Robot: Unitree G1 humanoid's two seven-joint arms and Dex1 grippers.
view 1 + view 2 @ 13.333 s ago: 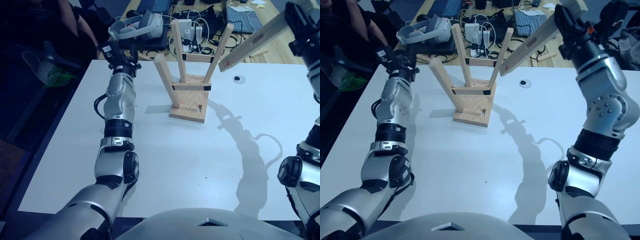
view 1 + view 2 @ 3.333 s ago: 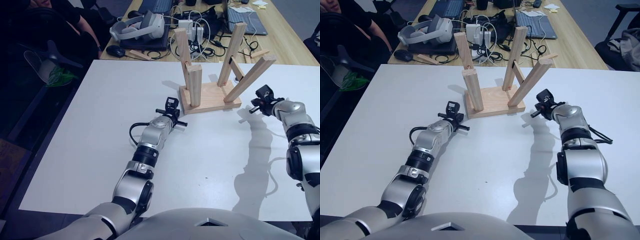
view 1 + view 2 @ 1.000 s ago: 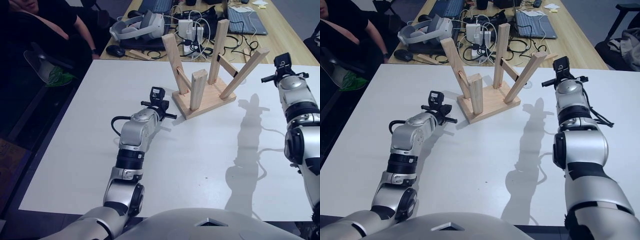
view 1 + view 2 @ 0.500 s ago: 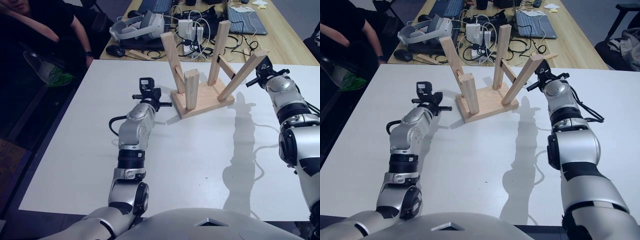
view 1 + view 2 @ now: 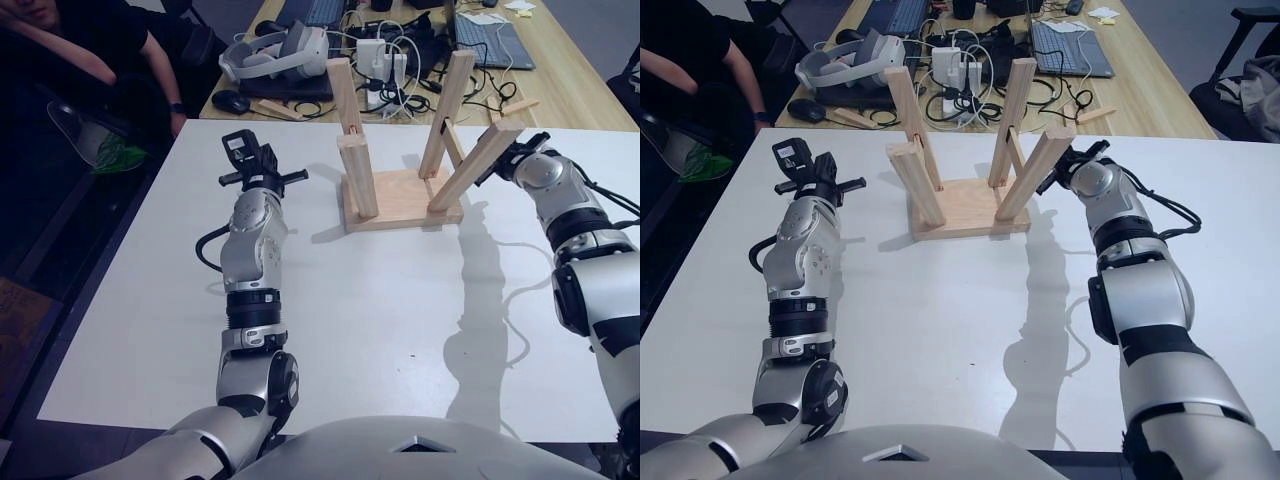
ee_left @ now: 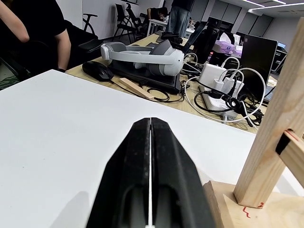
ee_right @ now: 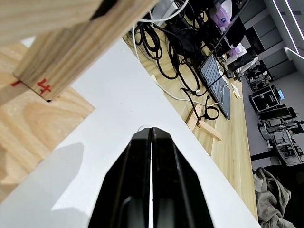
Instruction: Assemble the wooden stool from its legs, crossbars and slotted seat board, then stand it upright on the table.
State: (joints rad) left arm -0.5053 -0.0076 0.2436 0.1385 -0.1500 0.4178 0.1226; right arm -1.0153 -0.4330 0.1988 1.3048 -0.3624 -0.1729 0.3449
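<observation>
Stool (image 5: 400,205) is upside down on the big white table (image 5: 400,340), toward the far side and roughly in the middle. The slotted seat board (image 5: 405,190) lies flat on the tabletop and all four legs point up and splay outward a bit. You can see a crossbar (image 5: 447,132) running between the two right-hand legs, with dark tape at the joints.

Behind the table there's a wooden desk (image 5: 565,85) with the usual clutter: a white headset (image 5: 275,55), a power strip (image 5: 378,55) tangled in cables, and a dark mouse (image 5: 232,101).

Left gripper (image 6: 150,122) is out over the table on the left of the stool, clearly apart from it. Its fingers are pressed together with nothing between them.

Right gripper (image 7: 150,130) is up close to the near right leg (image 5: 478,165), right beside its top end, and honestly can't tell if it's actually touching the wood. Its fingers are closed up tight too and hold nothing. There's a small red mark (image 7: 42,85) at the base of the far right leg, where it meets the seat.
</observation>
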